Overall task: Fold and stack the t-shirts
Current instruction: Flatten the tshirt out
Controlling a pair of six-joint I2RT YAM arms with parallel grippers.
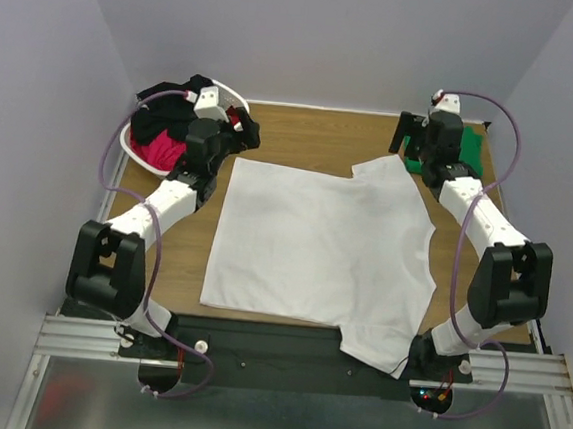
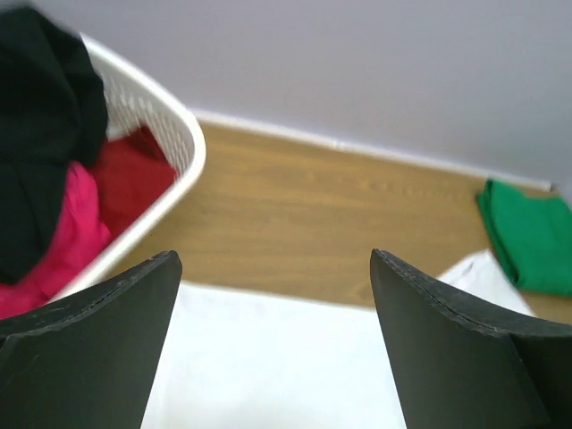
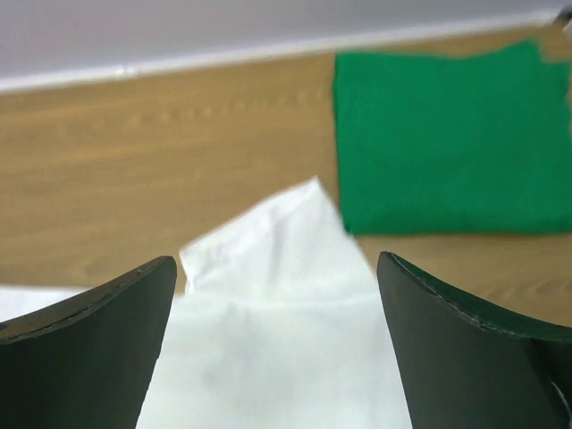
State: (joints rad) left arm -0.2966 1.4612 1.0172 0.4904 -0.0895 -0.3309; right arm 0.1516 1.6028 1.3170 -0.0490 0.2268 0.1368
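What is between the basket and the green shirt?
Bare wooden table runs from the basket to the green shirt, as the left wrist view shows. The white shirt lies just nearer.

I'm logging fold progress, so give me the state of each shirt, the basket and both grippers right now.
white t-shirt: spread flat, unfolded.
green t-shirt: folded, at the far right corner.
basket: upright, holding clothes.
black garment, red garment, pink garment: crumpled in the basket.
left gripper: open, empty, over the white t-shirt.
right gripper: open, empty, over its sleeve.
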